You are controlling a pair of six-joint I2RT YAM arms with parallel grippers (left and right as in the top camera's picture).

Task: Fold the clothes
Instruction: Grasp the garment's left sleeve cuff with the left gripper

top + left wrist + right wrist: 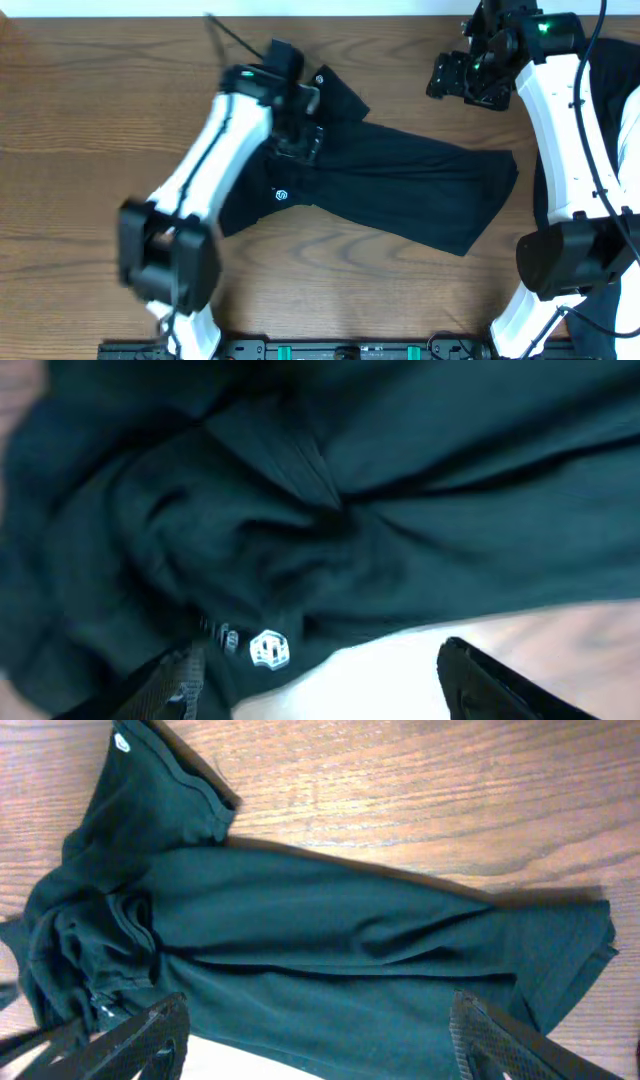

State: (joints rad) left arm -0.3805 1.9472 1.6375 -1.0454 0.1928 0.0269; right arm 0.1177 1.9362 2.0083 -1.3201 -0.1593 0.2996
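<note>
Gaping wide, left hand (322,688) and right hand (322,1042) face clothes (400,185) bearing round logo (268,648).

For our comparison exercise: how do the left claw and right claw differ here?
The left claw hangs close over the bunched clothes; the right claw is off them, above bare table. The left claw is near the logo; the right claw is far from it. Both stand open.

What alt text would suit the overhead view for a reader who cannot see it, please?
A soft black fabric garment lies creased across a brown wooden table. The left gripper is over its bunched end by a white logo; the right gripper is off it.
</note>
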